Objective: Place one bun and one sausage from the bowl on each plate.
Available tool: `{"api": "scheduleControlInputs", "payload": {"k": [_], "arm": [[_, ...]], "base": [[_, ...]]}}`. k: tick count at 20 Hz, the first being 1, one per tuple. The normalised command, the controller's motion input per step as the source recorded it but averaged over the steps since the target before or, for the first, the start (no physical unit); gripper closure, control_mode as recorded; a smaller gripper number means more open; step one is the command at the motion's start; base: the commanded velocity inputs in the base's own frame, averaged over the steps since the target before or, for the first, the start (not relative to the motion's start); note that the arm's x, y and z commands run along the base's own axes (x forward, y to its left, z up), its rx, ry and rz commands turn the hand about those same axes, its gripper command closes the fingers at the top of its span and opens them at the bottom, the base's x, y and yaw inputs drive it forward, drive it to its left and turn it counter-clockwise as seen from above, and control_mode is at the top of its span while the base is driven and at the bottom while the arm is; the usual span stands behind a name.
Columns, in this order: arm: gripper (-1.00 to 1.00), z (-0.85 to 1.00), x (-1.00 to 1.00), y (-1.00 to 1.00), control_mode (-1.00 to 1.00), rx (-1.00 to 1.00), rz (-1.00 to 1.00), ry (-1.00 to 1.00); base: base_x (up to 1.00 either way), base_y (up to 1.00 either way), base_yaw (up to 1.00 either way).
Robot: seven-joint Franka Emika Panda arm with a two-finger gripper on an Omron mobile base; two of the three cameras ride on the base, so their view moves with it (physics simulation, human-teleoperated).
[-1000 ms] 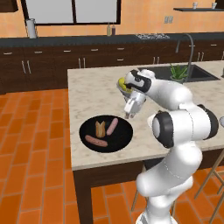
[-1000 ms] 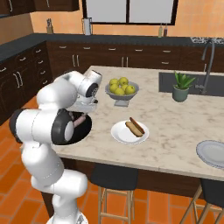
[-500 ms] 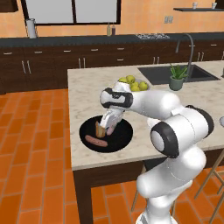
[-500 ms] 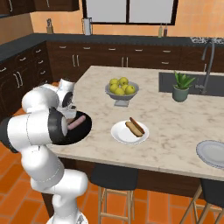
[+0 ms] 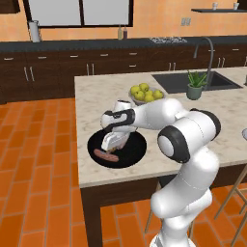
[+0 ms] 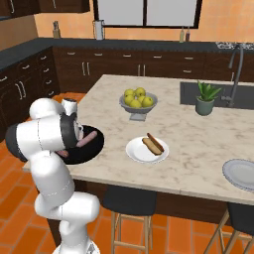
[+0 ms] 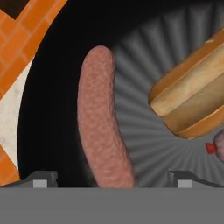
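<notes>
Your gripper (image 7: pixel 109 177) hangs wide open, empty, over the bowl (image 7: pixel 52 109). The sausage (image 7: pixel 103 118) lies between its tips, running straight ahead.

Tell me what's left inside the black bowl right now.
In the hand view, the black bowl holds one sausage between the open gripper's fingertips, a bun, and another sausage's end at the edge. The hand covers part of the bowl in the left base view.
</notes>
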Motion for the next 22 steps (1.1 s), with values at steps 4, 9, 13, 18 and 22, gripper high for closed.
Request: {"api": "scheduleControlInputs", "payload": {"k": [4,9,13,18,22], "arm": [[-1.0,-0.31,0.0,0.23,-1.0,-0.01,-0.01,0.02],[-1.0,-0.4,-0.01,0.03,-1.0,0.0,0.0,0.03],[-1.0,-0.32,0.0,0.0,-1.0,0.01,0.0,0.02],[1.0,-0.25,0.0,0.0,-1.0,0.0,0.0,0.04],[1.0,-0.11,0.0,0.0,-1.0,0.0,0.0,0.0]], "base": [[0.0,0.0,0.0],[0.0,0.0,0.0],[0.0,0.0,0.0],[0.0,0.0,0.0],[0.0,0.0,0.0]]}}
